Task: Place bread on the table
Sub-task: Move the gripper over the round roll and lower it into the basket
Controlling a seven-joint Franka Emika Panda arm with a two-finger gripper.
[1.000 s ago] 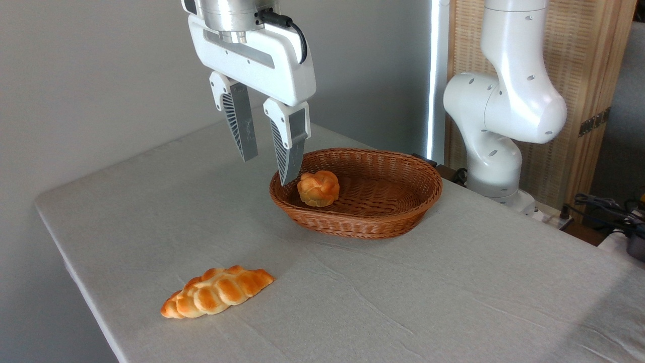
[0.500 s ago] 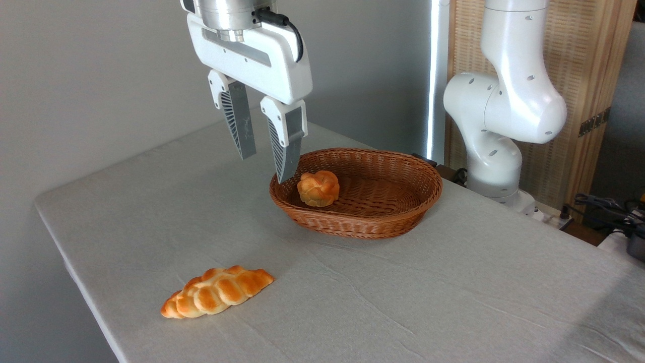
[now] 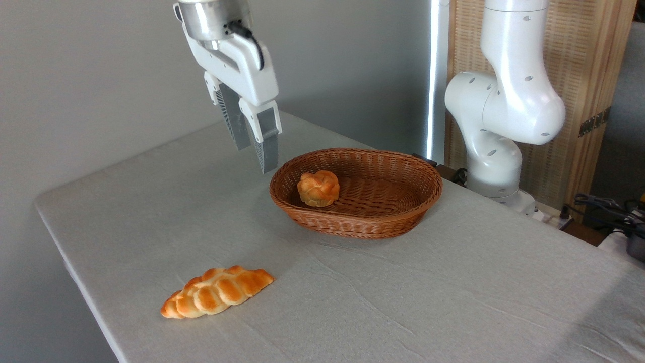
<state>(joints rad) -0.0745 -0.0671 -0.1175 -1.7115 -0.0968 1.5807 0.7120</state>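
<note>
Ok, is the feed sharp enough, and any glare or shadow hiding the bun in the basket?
Fixed camera: the bread is sharp and evenly lit inside the basket, no glare on it; the gripper shows slight motion blur; only a soft shadow lies on the table by the braided loaf; a bright strip glares behind.

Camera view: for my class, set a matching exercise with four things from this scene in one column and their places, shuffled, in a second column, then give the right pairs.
Things:
1. bread
2. braided loaf
3. basket
4. tool

Places:
A. lying on the table near its front left edge
B. in the air, left of and above the basket's rim
C. inside the basket, at its left end
D. standing on the cloth near the table's middle

Pairs: 1-C, 2-A, 3-D, 4-B
</note>
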